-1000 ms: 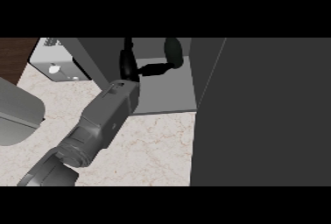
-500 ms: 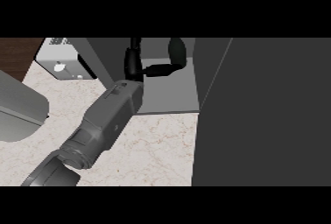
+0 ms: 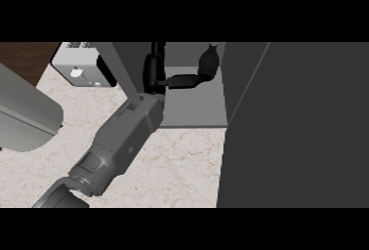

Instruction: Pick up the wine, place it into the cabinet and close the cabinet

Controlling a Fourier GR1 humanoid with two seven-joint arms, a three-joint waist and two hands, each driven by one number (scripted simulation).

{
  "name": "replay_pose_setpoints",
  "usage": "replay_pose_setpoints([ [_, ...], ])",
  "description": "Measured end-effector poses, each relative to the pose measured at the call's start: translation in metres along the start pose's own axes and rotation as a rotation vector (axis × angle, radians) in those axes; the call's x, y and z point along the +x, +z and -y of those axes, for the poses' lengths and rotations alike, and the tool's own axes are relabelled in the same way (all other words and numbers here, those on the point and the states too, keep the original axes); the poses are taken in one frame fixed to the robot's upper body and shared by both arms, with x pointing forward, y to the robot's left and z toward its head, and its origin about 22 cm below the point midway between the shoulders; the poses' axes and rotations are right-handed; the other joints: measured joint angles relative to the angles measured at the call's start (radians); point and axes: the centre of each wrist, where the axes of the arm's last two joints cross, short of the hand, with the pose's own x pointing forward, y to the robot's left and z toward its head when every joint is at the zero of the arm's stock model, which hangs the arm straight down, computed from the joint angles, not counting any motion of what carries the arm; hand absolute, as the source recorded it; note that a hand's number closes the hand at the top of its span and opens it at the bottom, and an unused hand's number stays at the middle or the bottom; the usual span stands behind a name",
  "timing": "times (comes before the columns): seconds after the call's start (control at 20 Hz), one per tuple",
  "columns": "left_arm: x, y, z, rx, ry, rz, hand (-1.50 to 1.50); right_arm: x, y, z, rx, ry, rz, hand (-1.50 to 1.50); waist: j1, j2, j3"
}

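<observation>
reaching into cabinet (image 3: 194,110), left hand (image 3: 169,78) fingers relaxed, released, dark door (image 3: 296,127) beside, toaster (image 3: 83,68) left

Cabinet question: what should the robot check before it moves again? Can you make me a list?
1. Left hand is inside the cabinet: ok, it reaches in over the shelf.
2. Wine is standing in the cabinet: cannot tell. A dark shape beside the hand may be the wine.
3. Hand has let go of the wine: cannot tell.
4. Forearm is out of the cabinet's opening: not ok, it crosses the shelf's front edge.
5. Cabinet is closed: not ok, it is open.
</observation>
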Motion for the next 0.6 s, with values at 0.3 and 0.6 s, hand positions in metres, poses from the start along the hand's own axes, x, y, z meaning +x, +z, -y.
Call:
replay_pose_setpoints([
  [0.3,0.001,0.015,-0.005,-0.030,0.046,0.018,-1.50,0.000,0.002,0.001,-0.007,0.003,-0.007,-1.50,0.013,-0.007,0.000],
  [0.6,0.005,0.044,-0.004,-0.062,0.097,0.012,-1.50,-0.001,0.003,0.001,-0.012,0.003,-0.006,-1.50,0.017,-0.007,0.000],
])
